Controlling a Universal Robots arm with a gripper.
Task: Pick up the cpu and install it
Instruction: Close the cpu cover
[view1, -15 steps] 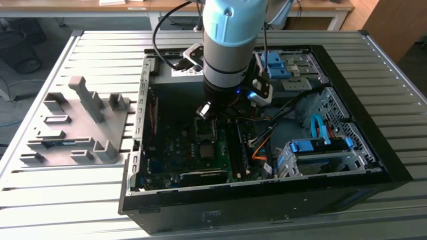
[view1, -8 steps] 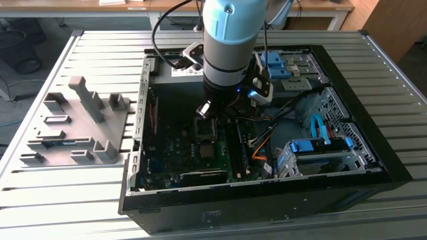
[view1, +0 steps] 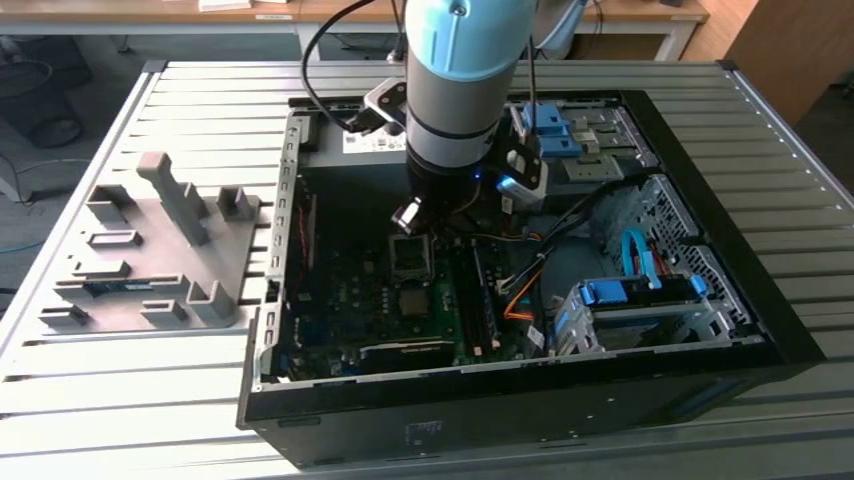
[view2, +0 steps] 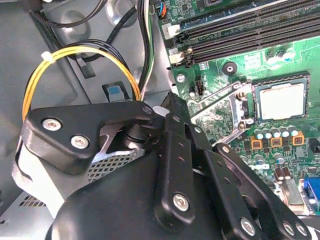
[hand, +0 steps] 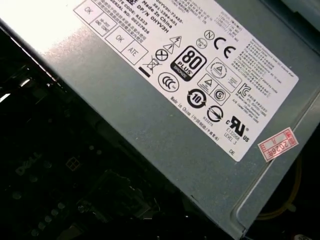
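The cpu (view2: 281, 100), a small square chip with a pale metal top, lies flat in the socket on the green motherboard (view2: 250, 65). The socket's metal retention frame (view2: 220, 107) stands swung open beside it. In the exterior view my gripper (view1: 411, 214) hangs inside the open computer case (view1: 747, 300), just above the far edge of the socket (view1: 407, 257). In the second wrist view the black linkages of the gripper (view2: 162, 107) sit next to the open frame, a short way from the cpu. Nothing shows in the gripper.
The grey power supply box with a white label (hand: 200, 100) sits at the case's far side. Memory slots (view2: 235, 30) run beside the socket. Yellow and black cables (view2: 80, 55) loop nearby. A drive cage with blue parts (view1: 627, 300) stands on the exterior view's right, and a grey fixture tray (view1: 160, 250) on its left.
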